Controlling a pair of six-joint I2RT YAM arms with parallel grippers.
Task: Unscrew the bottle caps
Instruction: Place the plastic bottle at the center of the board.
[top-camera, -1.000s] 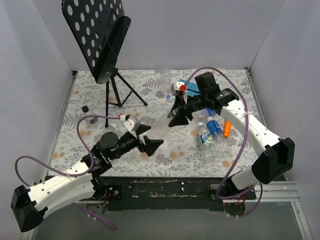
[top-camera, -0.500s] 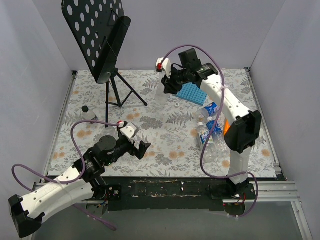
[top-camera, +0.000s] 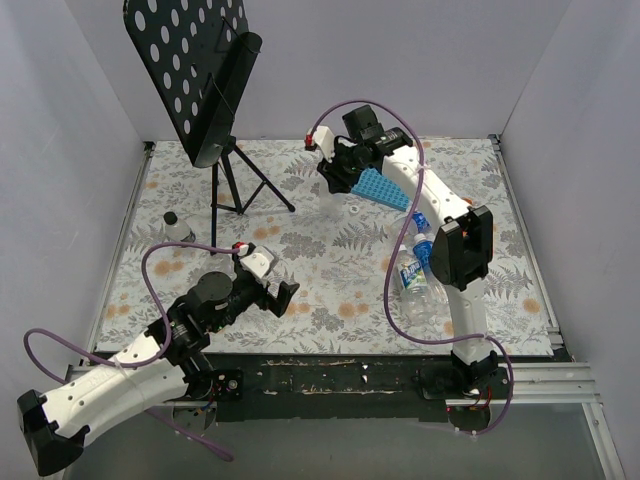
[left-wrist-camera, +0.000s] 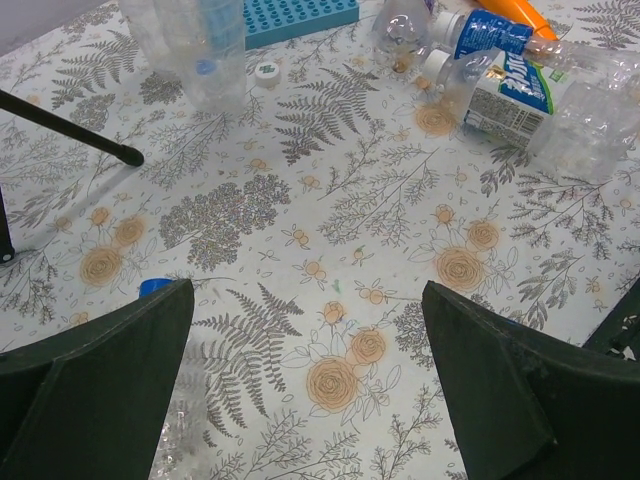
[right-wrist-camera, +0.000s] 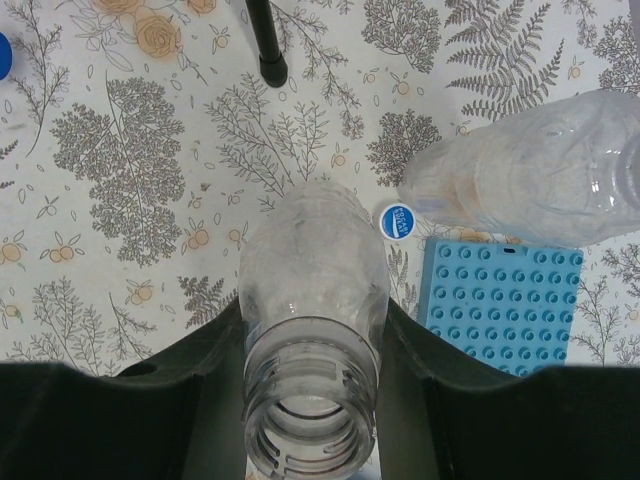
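Observation:
My right gripper (top-camera: 335, 178) is at the far side of the table, shut on a clear, uncapped bottle (right-wrist-camera: 314, 262). Its fingers (right-wrist-camera: 205, 370) press both sides just below the open threaded neck (right-wrist-camera: 312, 425). A loose white-and-blue cap (right-wrist-camera: 396, 221) lies on the cloth just beyond it, next to a second clear bottle (right-wrist-camera: 530, 180) standing upright. My left gripper (top-camera: 283, 295) is open and empty above the cloth near the front. The left wrist view shows the held bottle (left-wrist-camera: 200, 50), a white cap (left-wrist-camera: 266, 71), a blue cap (left-wrist-camera: 155, 287) and labelled bottles (left-wrist-camera: 505, 85).
A blue ridged tray (top-camera: 385, 188) lies beside the right gripper. A black music stand (top-camera: 205, 80) stands at the back left on a tripod. A small clear bottle (top-camera: 178, 228) sits near the left edge. An orange stick (left-wrist-camera: 515, 12) lies by the labelled bottles (top-camera: 412, 275).
The right arm has swung from the middle of the table to the far side by the blue tray. The left gripper has shifted slightly to the left.

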